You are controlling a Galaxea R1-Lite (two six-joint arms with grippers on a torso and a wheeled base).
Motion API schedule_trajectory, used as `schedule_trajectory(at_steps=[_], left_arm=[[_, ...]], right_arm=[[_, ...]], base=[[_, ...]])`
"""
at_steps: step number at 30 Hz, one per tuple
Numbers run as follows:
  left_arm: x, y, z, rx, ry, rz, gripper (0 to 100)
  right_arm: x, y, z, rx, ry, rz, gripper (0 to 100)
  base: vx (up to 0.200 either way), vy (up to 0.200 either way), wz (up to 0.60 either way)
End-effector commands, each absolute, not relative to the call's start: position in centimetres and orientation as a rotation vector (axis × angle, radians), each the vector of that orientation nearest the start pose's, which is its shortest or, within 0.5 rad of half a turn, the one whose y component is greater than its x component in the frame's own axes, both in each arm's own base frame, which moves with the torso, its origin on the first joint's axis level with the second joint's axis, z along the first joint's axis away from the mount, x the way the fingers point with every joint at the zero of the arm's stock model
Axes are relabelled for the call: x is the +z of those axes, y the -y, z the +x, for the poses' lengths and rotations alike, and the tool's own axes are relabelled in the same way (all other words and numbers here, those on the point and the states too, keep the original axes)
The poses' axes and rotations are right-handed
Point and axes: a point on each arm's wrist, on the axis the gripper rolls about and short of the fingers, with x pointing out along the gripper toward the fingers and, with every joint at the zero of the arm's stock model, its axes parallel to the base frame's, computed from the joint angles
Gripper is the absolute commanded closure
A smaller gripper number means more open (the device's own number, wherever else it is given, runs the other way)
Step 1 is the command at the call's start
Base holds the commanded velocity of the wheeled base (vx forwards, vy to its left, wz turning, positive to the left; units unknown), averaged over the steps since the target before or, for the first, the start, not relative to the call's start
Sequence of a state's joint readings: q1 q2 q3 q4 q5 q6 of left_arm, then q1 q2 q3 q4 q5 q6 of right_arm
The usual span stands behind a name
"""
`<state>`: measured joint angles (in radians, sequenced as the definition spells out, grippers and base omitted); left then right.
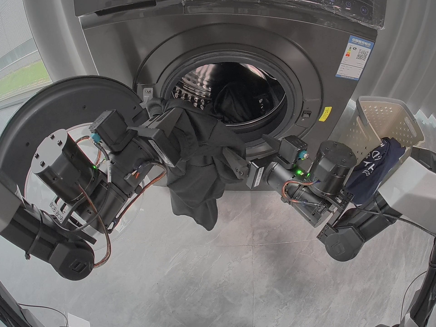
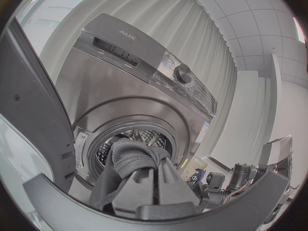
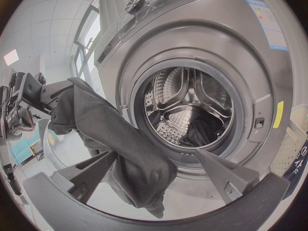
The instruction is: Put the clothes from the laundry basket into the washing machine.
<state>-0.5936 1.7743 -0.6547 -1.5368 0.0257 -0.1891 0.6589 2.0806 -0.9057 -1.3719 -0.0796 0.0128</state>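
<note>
So, closest in: the L gripper (image 2: 158, 165) is clamped tight on a bunched fold of a dark garment (image 1: 200, 169), fingers pressed together w/ cloth pinched at the tips. The garment hangs from that grip in front of the washing machine (image 1: 295, 51), at the lower left of the round opening. Its long end dangles free above the grey tiled floor (image 1: 227, 273), not touching it. Can't tell whether the top of the cloth touches the opening's rim.

Just to the right, the R gripper (image 3: 154, 153) is spread wide and points at the opening. Part of the garment drapes against one of its fingers; the other finger is bare, and nothing is pinched btwn them.

On the left, behind the L arm, the machine's round door (image 1: 68, 101) is swung fully open.

Farther back, the steel drum (image 3: 189, 103) is in plain sight through the opening, w/ a dark bundle of clothing (image 3: 200, 132) lying at its bottom.

Off to the right, beside the machine, a pale perforated laundry basket (image 1: 386, 114) stands on the floor. A navy garment w/ white print (image 1: 377, 169) hangs over its near edge, partly behind the R arm, well apart from both grippers.
</note>
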Motion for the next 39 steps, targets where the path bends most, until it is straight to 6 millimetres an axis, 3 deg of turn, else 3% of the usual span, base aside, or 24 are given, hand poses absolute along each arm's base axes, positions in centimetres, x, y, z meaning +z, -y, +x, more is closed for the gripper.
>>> schedule_trajectory(at_steps=[1,9,17,25,31,39], left_arm=[[21.1,16.6,24.8,-0.593,0.351,-0.313,100],[21.1,16.6,24.8,-0.591,0.351,-0.312,100],[21.0,16.5,25.0,-0.582,0.347,-0.311,100],[20.9,16.6,25.2,-0.578,0.345,-0.308,100],[20.9,16.5,25.2,-0.577,0.345,-0.309,100],[20.9,16.5,25.1,-0.577,0.346,-0.309,100]], right_arm=[[15.3,-22.1,31.0,0.544,0.190,0.081,0],[14.2,-21.7,31.0,0.535,0.149,0.067,0],[11.8,-22.4,27.2,0.637,0.038,0.028,0],[11.3,-24.9,25.4,0.736,0.032,0.029,0],[9.5,-26.9,26.9,0.749,0.024,0.024,0],[8.9,-28.6,29.0,0.743,0.054,0.035,0]], base=[[0.000,0.000,0.00],[0.000,0.000,0.00],[0.000,0.000,0.00],[0.000,0.000,0.00],[0.000,0.000,0.00],[0.000,0.000,0.00]])
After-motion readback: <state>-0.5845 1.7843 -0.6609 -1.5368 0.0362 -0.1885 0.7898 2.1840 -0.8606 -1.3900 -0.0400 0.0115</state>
